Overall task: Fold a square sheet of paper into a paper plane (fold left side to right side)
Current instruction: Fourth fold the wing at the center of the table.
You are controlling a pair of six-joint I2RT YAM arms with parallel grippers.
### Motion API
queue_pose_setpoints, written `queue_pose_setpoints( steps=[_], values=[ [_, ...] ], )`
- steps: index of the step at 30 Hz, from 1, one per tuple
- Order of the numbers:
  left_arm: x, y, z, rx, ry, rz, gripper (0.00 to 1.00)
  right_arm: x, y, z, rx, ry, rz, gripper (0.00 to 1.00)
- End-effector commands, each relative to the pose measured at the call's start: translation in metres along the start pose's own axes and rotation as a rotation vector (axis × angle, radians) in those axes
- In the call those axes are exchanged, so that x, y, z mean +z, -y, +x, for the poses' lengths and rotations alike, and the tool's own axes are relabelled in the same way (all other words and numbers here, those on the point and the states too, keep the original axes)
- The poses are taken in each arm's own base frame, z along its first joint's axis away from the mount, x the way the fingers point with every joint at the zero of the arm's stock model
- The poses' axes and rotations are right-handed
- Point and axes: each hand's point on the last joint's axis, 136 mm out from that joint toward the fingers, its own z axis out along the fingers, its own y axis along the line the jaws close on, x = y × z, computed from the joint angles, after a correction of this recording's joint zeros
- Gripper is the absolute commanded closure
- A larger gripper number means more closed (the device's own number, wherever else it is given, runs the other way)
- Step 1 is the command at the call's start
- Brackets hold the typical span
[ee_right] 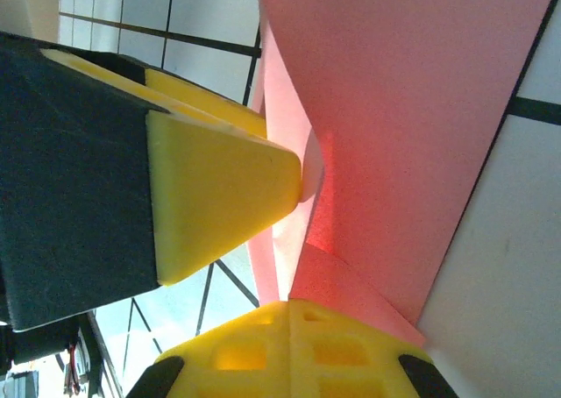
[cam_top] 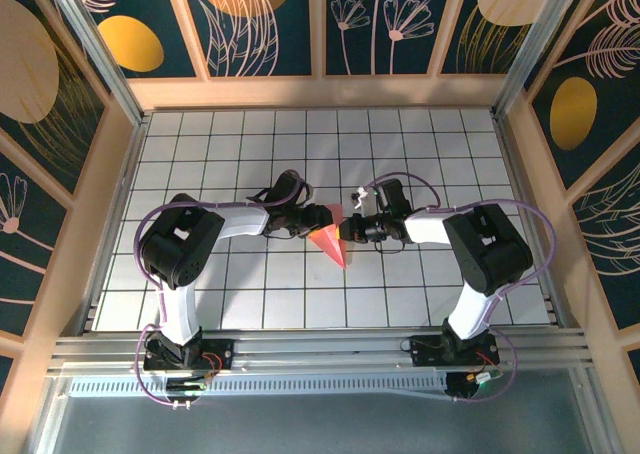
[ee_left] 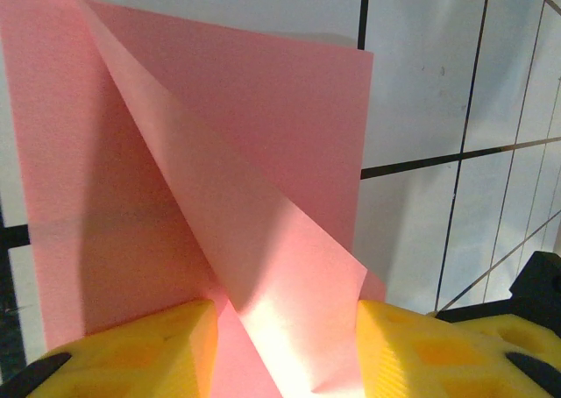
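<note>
Crease runs diagonally across salmon-pink sheet of paper [ee_left: 263, 135], one flap raised.

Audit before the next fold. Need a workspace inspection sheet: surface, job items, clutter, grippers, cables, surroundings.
Surface: white grid-tile table, flat, with dark seams.
Job's things: pink paper, partly folded, one flap raised off the tiles, mid-table between the grippers; not yet a plane.
Clutter: nothing seen.
Grippers: left gripper open, its fingers either side of the raised flap; right gripper shut, seemingly pinching the paper's edge.
Cables: purple cable loops along each arm, off the paper.
Surroundings: wood-framed walls with dark floral panels; metal rail at the near edge.
</note>
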Motion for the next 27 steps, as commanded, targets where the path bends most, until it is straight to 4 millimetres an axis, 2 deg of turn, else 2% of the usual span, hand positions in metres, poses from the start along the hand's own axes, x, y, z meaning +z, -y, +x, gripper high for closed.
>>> queue_pose_setpoints(
  steps=[1,8,27],
  values=[
    [0.006,-0.039,0.009,-0.027,-0.016,-0.132,0.54,0.000,0.005,-0.007,0.002,0.012,0.047,1.00],
    [0.006,-0.039,0.009,-0.027,-0.016,-0.133,0.54,-0.003,0.016,-0.005,0.012,0.017,0.107,1.00],
    [0.006,-0.038,0.009,-0.025,-0.014,-0.130,0.54,-0.001,0.024,0.000,0.024,0.001,0.132,1.00]
  ],
)
